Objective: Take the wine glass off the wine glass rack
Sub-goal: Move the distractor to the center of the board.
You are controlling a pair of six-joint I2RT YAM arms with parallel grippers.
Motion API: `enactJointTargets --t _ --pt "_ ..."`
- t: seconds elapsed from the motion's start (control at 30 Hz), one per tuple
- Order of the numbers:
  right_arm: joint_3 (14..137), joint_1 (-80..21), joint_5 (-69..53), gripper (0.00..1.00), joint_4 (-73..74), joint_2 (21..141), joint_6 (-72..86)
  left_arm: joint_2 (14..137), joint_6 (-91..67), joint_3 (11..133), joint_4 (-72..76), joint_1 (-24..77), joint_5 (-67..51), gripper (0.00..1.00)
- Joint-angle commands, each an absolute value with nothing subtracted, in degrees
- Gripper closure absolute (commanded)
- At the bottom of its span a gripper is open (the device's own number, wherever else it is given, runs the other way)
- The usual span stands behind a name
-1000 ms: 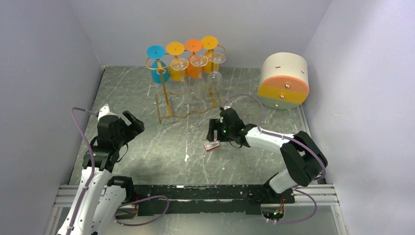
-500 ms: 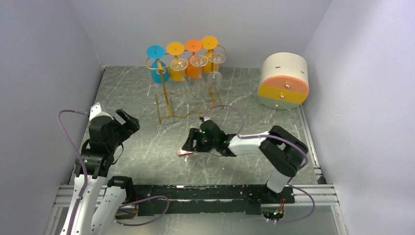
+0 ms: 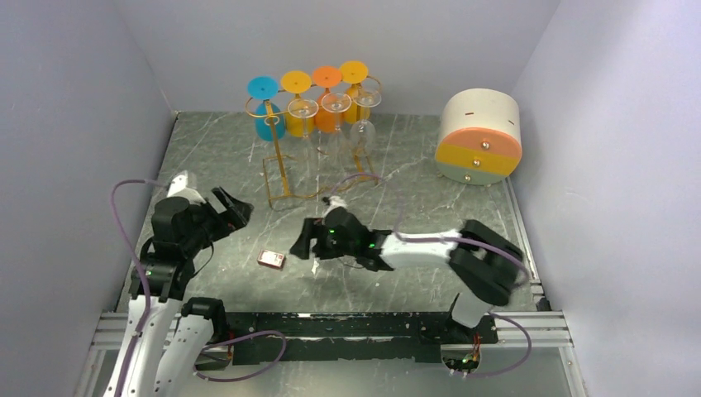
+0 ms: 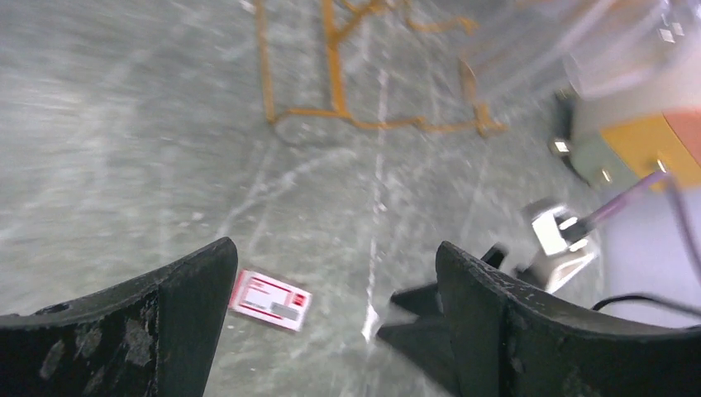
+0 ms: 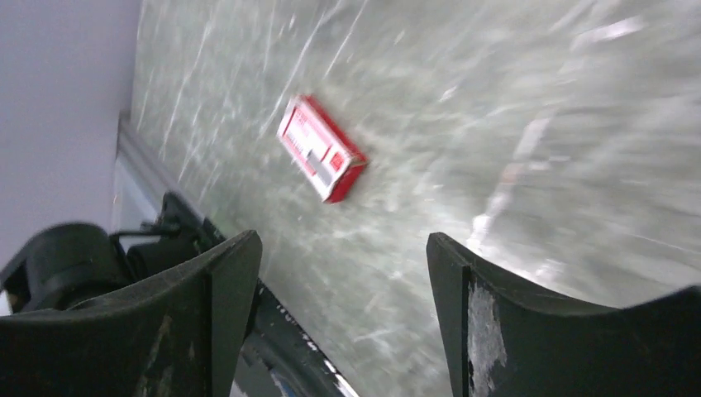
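The gold wire wine glass rack (image 3: 282,169) stands at the back middle of the table; its base also shows in the left wrist view (image 4: 334,79). Several wine glasses hang upside down from it, with blue (image 3: 264,87), yellow (image 3: 295,81) and orange (image 3: 327,76) foot discs on top. My left gripper (image 3: 232,207) is open and empty, front left of the rack. My right gripper (image 3: 301,245) is open and empty, low over the table in front of the rack. In the wrist views the left gripper (image 4: 335,318) and the right gripper (image 5: 343,310) hold nothing.
A small red and white box (image 3: 271,259) lies flat on the table between the grippers, also in the left wrist view (image 4: 270,299) and the right wrist view (image 5: 321,149). A round cream, orange and yellow drum (image 3: 480,137) stands at the back right. Walls enclose three sides.
My right gripper swept left across the table with the small red box and let it go; the box now lies apart from it. My left gripper shifted slightly.
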State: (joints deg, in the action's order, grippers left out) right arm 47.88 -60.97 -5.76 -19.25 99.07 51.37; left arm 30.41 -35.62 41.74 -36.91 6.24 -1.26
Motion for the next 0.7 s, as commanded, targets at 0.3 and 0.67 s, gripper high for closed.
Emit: enactJointTargets --t 0.3,0.67 --pt "44.0 -48.6 35.7 0.02 18.1 60.9 42.3 57.4 -38.7 33.7 -9.7 29.6 -23.0 0.06" --pt "48.4 -46.2 41.9 0.00 23.9 59.2 37.4 73.7 -48.7 33.9 -14.5 41.4 1.0 0.06"
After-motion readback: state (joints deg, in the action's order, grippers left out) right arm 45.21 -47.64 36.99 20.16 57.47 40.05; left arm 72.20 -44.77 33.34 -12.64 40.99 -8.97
